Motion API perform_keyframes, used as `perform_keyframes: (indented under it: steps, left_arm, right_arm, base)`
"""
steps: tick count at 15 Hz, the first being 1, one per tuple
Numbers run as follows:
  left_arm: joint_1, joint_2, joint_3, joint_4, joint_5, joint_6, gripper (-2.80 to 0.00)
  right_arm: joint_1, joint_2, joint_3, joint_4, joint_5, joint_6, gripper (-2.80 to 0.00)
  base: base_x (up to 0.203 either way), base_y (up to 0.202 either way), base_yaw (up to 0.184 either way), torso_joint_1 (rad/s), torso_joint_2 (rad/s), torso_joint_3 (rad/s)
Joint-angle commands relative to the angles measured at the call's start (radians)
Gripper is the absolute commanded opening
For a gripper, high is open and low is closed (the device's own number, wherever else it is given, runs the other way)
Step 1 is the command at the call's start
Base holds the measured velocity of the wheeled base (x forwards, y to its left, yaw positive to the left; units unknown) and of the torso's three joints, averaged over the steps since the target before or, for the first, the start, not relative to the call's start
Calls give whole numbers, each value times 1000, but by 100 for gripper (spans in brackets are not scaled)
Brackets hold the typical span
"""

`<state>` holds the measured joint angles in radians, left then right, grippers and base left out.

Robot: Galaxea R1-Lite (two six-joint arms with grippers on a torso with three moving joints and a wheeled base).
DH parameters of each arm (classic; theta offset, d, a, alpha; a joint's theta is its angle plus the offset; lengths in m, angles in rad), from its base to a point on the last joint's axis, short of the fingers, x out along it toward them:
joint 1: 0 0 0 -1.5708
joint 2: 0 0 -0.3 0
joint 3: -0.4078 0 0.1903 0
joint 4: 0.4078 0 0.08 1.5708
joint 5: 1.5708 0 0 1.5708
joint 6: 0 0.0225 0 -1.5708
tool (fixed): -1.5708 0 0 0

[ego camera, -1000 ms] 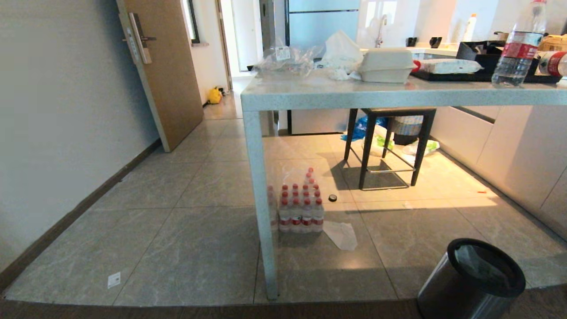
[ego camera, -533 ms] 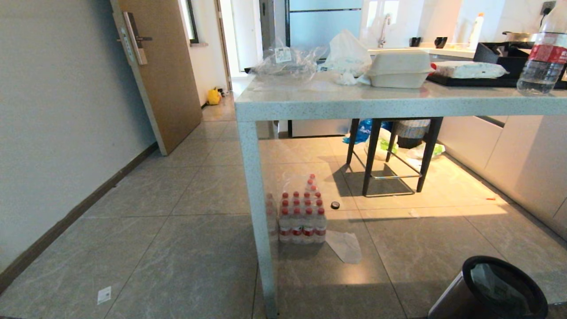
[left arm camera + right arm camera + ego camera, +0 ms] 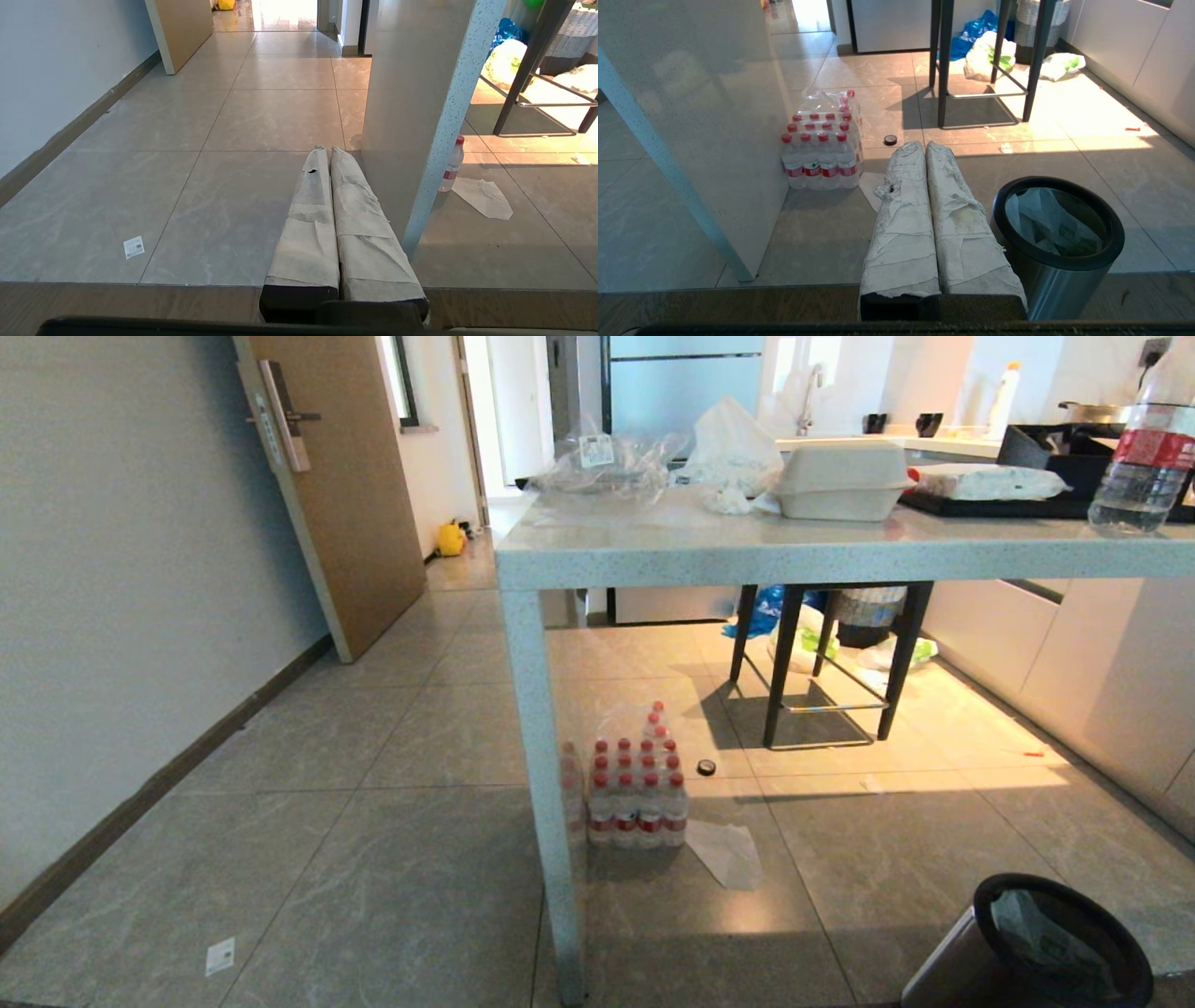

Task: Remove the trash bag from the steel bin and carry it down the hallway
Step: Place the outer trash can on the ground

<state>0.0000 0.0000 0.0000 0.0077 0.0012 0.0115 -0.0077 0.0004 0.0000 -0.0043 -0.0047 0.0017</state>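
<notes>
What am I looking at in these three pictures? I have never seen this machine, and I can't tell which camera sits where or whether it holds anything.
This is a wheeled robot with two arms. The wide picture comes from a camera on its head, looking down at a kitchen floor and a stone table; neither arm shows there. The other two come from cameras on the wrists, each looking along its own tool.

The left tool is shut and empty, pointing over the floor beside the table leg. The right tool is also shut and empty, just beside the steel bin.

The trash bag lies inside the bin, not yet lifted. Also on the floor are a pack of water bottles, a stool and a scrap of paper. The table holds a food box, bags and a bottle.
</notes>
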Motion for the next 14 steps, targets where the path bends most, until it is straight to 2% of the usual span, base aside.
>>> perform_keyframes:
  steps: [1, 14]
  left_arm:
    - [0, 0, 0, -3, 2, -16, -280]
    - [0, 0, 0, -3, 2, -18, -280]
  right_arm:
    - [0, -2, 0, 0, 0, 0, -280]
    - [0, -2, 0, 0, 0, 1, -280]
  base:
    - [0, 0, 0, 3, -2, -101]
    - [0, 0, 0, 2, 4, -197]
